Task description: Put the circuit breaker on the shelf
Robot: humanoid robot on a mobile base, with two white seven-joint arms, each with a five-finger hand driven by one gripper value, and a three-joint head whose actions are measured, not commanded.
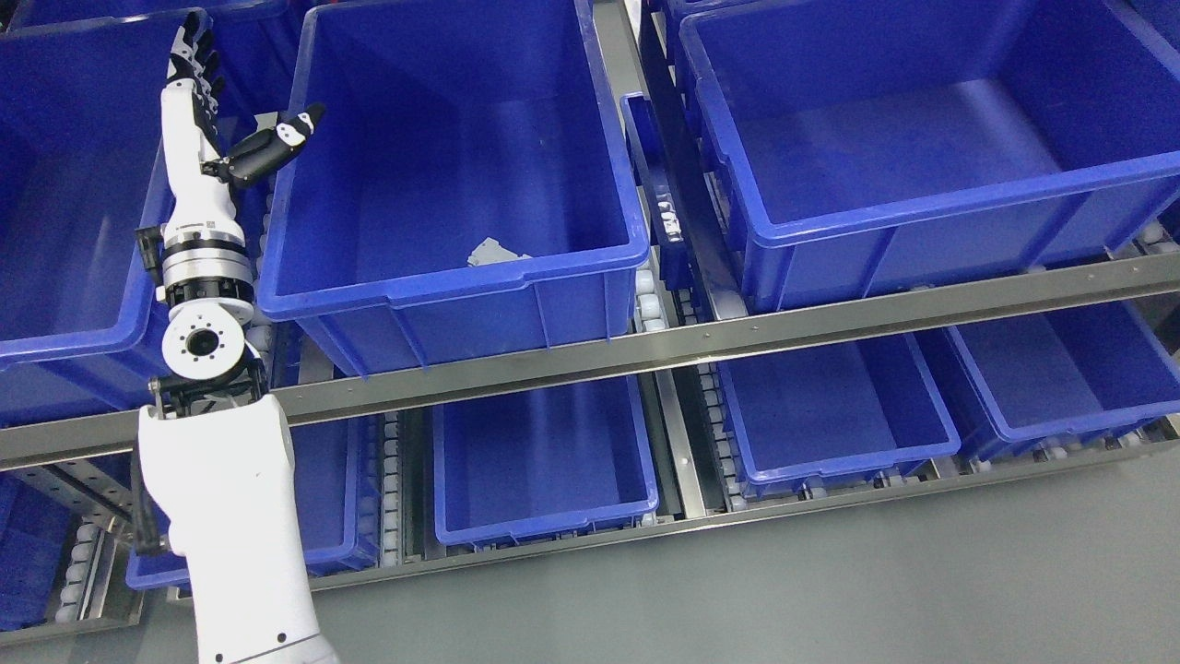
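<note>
White plastic shells cover the left arm, which rises from the bottom left of the view across the steel front rail of the upper shelf level. Its left hand is raised over the gap between two blue bins, with the black-tipped fingers stretched straight toward the far side and the thumb splayed out to the right, over the left rim of the middle bin. The hand is released and holds nothing.

Inside that middle bin, a small grey object, apparently the circuit breaker, lies on the bin floor against the near wall, a little right of the bin's centre and well apart from the hand. Only its upper part shows above the near rim.

To the left of the hand stands another blue bin, cut off by the picture's edge. To the right of the middle bin, past a steel divider with white rollers, sits a further large blue bin. Below the front rail, a lower shelf level carries more blue bins, and grey floor fills the near right.
</note>
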